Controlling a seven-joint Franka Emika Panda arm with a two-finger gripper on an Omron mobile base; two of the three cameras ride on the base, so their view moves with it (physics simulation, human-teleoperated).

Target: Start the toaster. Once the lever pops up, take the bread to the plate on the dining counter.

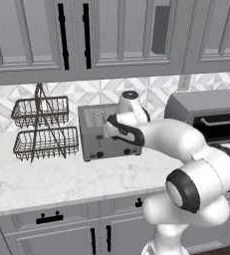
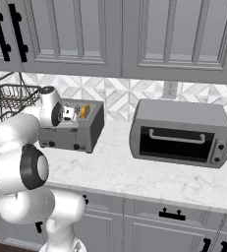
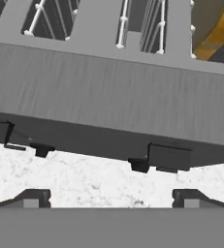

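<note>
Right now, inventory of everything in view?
toaster: 1, grey metal, on the worktop left of the toaster oven
bread: 1, golden-yellow, sitting in a toaster slot
toaster oven: 1, grey, dark door, on the worktop at right
wire basket rack: 1, dark, two tiers, left of the toaster
worktop: 1, white marble
cabinets: grey, black handles, above and below the worktop
wall outlet: 1, pale, on the backsplash
tool: 1, open, close to the toaster's front

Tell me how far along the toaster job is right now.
Done: the bread sits in a slot of the toaster. In hand: the open gripper hovers over the toaster's front, its fingers spread wide near a lever, touching nothing. Left: pressing the lever, waiting for the pop, carrying the bread to the plate.
</note>
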